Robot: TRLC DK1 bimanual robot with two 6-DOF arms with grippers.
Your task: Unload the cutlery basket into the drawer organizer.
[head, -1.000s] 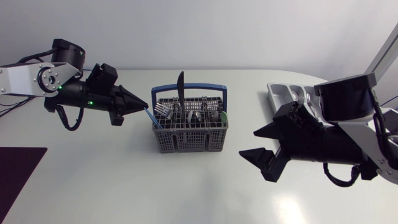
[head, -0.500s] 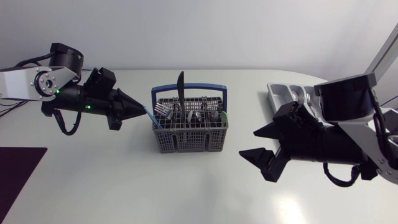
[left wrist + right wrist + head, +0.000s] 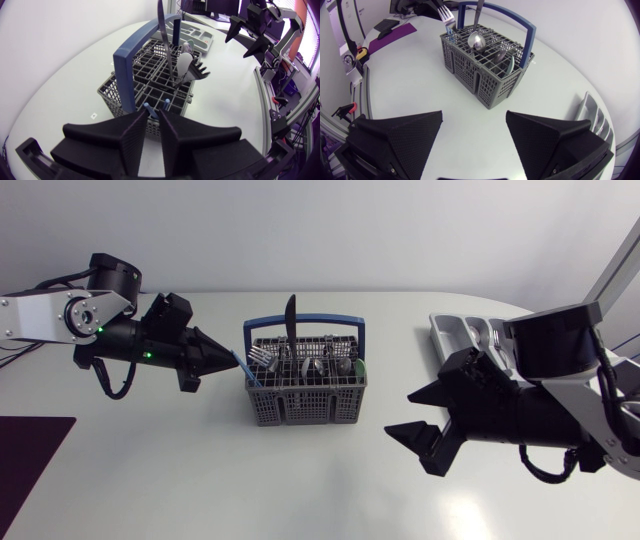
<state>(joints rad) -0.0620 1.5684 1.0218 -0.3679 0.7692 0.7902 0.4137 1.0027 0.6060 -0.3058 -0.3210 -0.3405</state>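
Grey plastic mesh cutlery basket point(image 3: 300, 406) with a blue hoop handle stands at mid-worktop point(image 3: 200, 470), loaded. A long black knife point(image 3: 290, 315) stands upright in it, and steel spoons point(image 3: 183, 64) and a fork point(image 3: 262, 357) sit in its compartments. A thin blue plastic utensil handle point(image 3: 245, 370) leans out of the basket's corner nearest the left arm.

The left gripper point(image 3: 232, 360) is at that corner. Its fingers point(image 3: 134, 136) are drawn together to a narrow slit and pinch the top of the blue handle at their tips.

The right gripper point(image 3: 400, 412) hangs over bare worktop, well apart from the basket, which lies ahead of it. Its fingers point(image 3: 405, 135) are spread wide and hold nothing.

The pale grey drawer organizer point(image 3: 452, 330) lies at the worktop's far right, partly hidden by the right arm.
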